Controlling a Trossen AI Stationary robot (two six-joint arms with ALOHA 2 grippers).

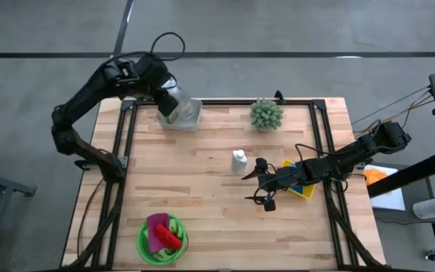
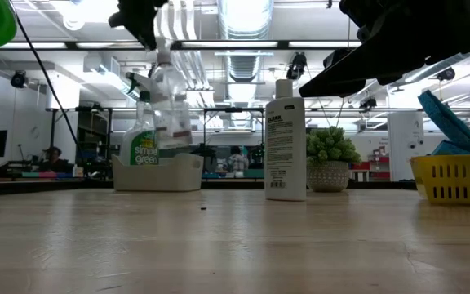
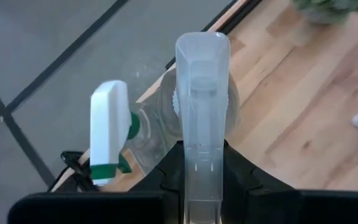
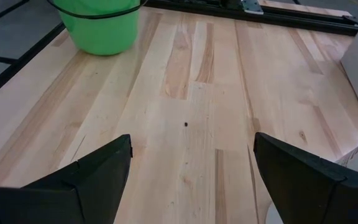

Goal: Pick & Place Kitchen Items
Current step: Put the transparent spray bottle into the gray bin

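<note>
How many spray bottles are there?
2. One clear spray bottle is held by the left gripper above the white bin; one green-labelled spray bottle stands inside it. More may be hidden.

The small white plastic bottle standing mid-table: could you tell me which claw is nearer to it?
The right. The right claw sits open just beside the small white plastic bottle, while the left claw is at the table's far corner, gripping a clear spray bottle over the white bin.

Left arm reaches to the far left corner, its left gripper [image 1: 171,104] clamped tight around a load. Right arm stretches low across mid-table, right gripper [image 1: 261,183] spread wide, holding nothing.
</note>
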